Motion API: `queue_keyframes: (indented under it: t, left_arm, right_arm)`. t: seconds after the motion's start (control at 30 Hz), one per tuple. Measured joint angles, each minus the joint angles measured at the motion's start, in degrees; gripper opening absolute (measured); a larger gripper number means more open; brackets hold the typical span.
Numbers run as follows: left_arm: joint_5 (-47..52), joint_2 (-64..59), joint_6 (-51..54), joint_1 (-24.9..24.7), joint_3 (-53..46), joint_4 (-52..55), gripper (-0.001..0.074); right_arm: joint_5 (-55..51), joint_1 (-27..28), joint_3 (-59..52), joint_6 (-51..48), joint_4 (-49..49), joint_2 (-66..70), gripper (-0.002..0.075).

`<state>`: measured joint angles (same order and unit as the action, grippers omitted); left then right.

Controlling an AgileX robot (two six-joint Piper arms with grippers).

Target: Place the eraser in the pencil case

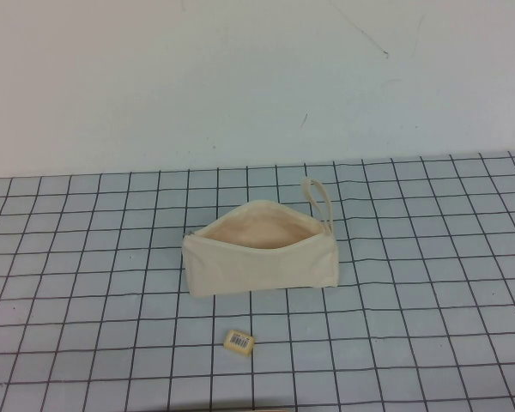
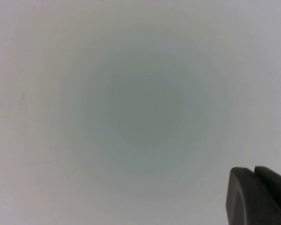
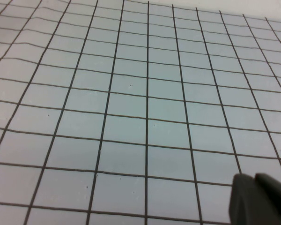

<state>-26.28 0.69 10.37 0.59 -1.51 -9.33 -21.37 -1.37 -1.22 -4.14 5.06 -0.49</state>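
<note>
The cream-white pencil case [image 1: 262, 257] lies in the middle of the gridded table, its zip open and the peach-beige lining [image 1: 256, 231] showing. Its loop strap [image 1: 318, 199] is at the far right end. The tan-yellow eraser [image 1: 239, 341] with a barcode label lies on the mat just in front of the case, apart from it. Neither arm shows in the high view. My left gripper [image 2: 253, 169] is shut and empty in front of a plain white surface. My right gripper [image 3: 254, 176] is shut and empty above bare grid mat.
The blue-grey grid mat [image 1: 429, 283] covers the table. A white wall [image 1: 257, 77] rises behind its far edge. Nothing else stands on the mat.
</note>
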Motion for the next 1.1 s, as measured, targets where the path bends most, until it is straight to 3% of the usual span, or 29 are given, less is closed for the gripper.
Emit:
queue_keyframes:
  t: [0.1,0.3,0.57,0.83,1.1]
  left_arm:
    - [5.32,0.0,0.34,0.0,2.19,-0.09,-0.0001]
    - [24.77,-2.18,1.71,0.0,16.25,-0.09,-0.0001]
    - [50.44,-23.7,2.83,0.0,34.94,-0.36,-0.0002]
    - [52.93,-43.49,1.11,0.0,37.06,-6.07,-0.0002]
    - [65.27,-63.95,15.01,-2.28,47.38,-20.93,-0.0001]
  right_arm:
    - [0.0,0.0,0.0,0.0,0.0,0.0,-0.0001]
    - [0.0,0.0,0.0,0.0,0.0,0.0,-0.0001]
    - [0.0,0.0,0.0,0.0,0.0,0.0,-0.0001]
    - [0.0,0.0,0.0,0.0,0.0,0.0,-0.0001]
    - [0.0,0.0,0.0,0.0,0.0,0.0,-0.0001]
